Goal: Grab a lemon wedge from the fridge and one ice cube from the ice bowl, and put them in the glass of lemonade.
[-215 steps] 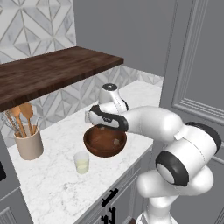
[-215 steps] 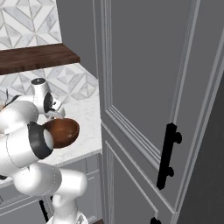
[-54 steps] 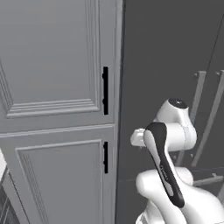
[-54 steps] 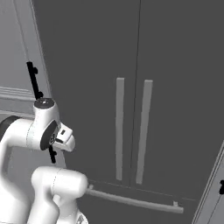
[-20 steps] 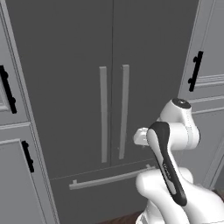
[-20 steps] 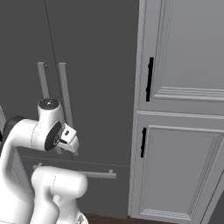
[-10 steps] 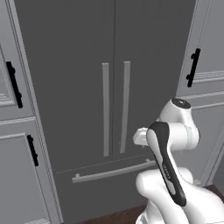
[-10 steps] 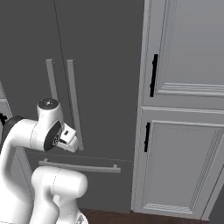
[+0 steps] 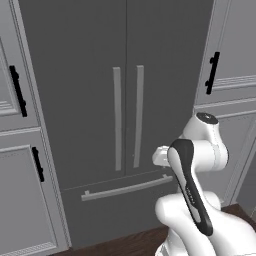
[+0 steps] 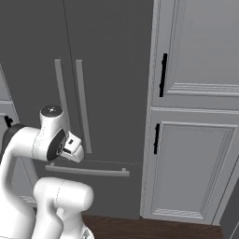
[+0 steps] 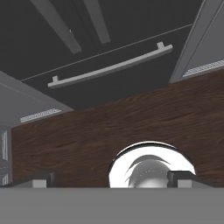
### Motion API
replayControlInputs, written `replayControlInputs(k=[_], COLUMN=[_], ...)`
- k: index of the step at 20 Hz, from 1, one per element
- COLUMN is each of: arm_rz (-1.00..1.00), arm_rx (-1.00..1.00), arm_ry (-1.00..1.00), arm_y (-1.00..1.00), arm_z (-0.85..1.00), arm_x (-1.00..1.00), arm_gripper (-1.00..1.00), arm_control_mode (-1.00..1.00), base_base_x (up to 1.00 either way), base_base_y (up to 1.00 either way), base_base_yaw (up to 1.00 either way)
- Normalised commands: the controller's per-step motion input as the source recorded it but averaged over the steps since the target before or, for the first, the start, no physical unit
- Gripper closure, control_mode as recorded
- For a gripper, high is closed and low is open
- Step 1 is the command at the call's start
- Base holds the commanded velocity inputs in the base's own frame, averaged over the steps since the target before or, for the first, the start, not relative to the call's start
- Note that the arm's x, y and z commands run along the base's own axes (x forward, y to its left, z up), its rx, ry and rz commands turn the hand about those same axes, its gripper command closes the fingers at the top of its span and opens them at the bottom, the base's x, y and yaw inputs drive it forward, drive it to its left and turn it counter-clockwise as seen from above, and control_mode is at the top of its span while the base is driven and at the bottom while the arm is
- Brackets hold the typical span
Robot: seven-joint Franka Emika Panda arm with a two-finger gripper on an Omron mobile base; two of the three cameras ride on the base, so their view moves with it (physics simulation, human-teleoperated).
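Big dark fridge [image 9: 125,100] straight ahead, both doors shut, two long pale handles [image 9: 128,117] side by side in the middle. Bottom drawer [image 11: 109,68] shut too, with a long bar across it. Pale cabinets [image 10: 196,112] with black handles on each side. Gripper [image 11: 111,177] pointing down at the brown wood floor [image 11: 109,127], fingers [image 11: 181,177] wide apart, holding nothing. Arm [image 9: 195,170] folded up in front of the fridge, not touching it.

The arm is folded tight, its pincer [image 11: 111,178] spread wide, pointing floorward.
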Motion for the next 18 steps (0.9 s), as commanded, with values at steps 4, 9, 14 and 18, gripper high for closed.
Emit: replayControlInputs(k=[4, 9, 14, 18], arm_rz=[0.00, 0.00, 0.00, -0.08], arm_rx=[0.00, 0.00, 0.00, 0.00], arm_ry=[0.00, 0.00, -0.01, -0.13], arm_y=[0.00, 0.00, 0.01, 0.14], arm_z=[0.00, 0.00, 0.02, 0.39], arm_x=[0.00, 0.00, 0.40, 0.93], arm_gripper=[-1.00, -1.00, -1.00, -1.00], arm_control_mode=[1.00, 1.00, -1.00, -1.00], base_base_x=[0.00, 0.00, 0.00, 0.00], base_base_y=[0.31, 0.00, 0.00, 0.00], base_base_yaw=[0.00, 0.00, 0.00, 0.00])
